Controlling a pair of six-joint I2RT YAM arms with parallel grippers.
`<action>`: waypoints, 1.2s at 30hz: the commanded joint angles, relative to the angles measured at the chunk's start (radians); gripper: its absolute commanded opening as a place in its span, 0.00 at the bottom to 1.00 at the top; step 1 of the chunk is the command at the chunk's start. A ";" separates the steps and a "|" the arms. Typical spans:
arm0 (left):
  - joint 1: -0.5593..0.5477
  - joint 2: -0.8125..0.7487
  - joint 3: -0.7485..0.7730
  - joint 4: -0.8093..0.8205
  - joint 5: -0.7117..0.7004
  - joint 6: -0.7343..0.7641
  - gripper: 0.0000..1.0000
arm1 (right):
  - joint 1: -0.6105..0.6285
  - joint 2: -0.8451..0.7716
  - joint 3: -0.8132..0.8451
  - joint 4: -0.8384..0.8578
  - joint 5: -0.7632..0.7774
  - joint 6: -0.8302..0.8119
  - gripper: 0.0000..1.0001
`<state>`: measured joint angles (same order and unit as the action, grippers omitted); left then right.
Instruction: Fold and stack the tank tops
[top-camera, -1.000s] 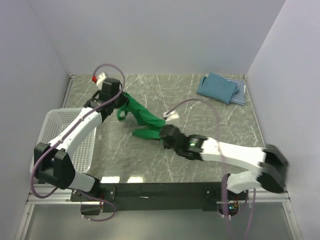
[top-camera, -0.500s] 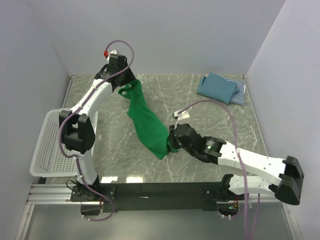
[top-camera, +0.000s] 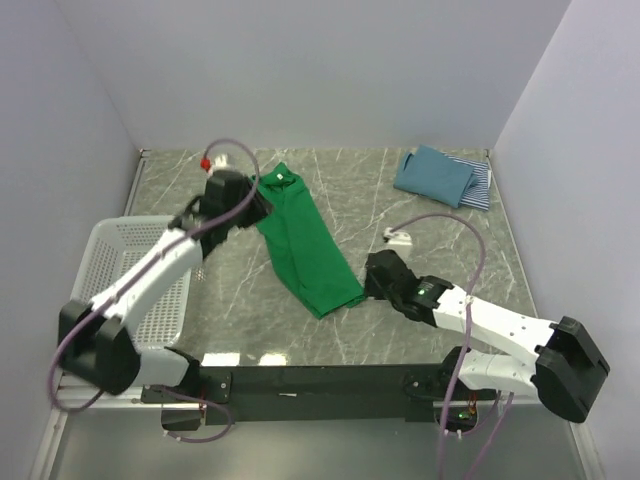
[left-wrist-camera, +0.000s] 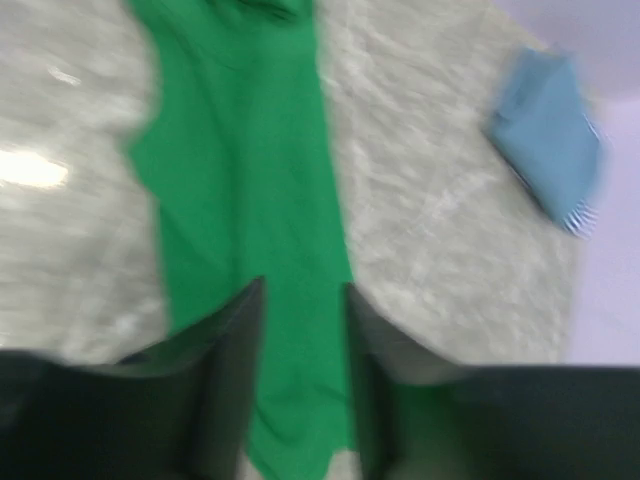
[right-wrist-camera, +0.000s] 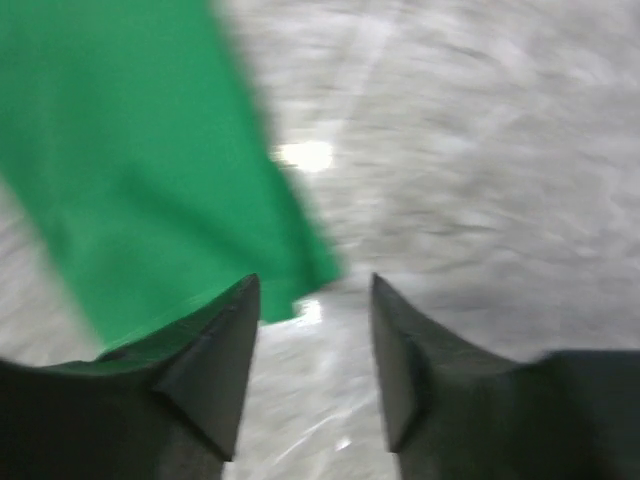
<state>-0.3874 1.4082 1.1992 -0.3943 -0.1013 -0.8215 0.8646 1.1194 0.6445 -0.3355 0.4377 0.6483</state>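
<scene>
Green tank top (top-camera: 305, 250) is laid flat on desk (top-camera: 420, 230), long axis run btw both hands: strap end just by left hand (top-camera: 256, 205), hem corner just fwd-left of right hand (right-wrist-camera: 305, 290). Both hands are spread open, nothing gripped.

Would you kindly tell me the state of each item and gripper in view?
green tank top: lying flat in a long strip, held by neither gripper.
teal-blue tank top: folded, resting on the striped one.
striped tank top: folded, beneath the teal-blue one.
basket: upright, on the left side.
left gripper: open, over the green top.
right gripper: open, beside its near corner.
</scene>
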 joint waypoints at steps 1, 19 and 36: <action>-0.102 -0.167 -0.280 0.143 -0.012 -0.171 0.35 | -0.131 -0.039 -0.092 0.067 -0.031 0.076 0.51; -0.640 -0.144 -0.679 0.359 -0.155 -0.505 0.45 | -0.208 0.152 -0.128 0.317 -0.267 0.067 0.43; -0.677 0.109 -0.549 0.308 -0.212 -0.545 0.31 | -0.208 0.249 -0.109 0.363 -0.309 0.070 0.38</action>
<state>-1.0519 1.4799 0.6266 -0.0441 -0.2745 -1.3437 0.6628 1.3460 0.5072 -0.0017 0.1337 0.7109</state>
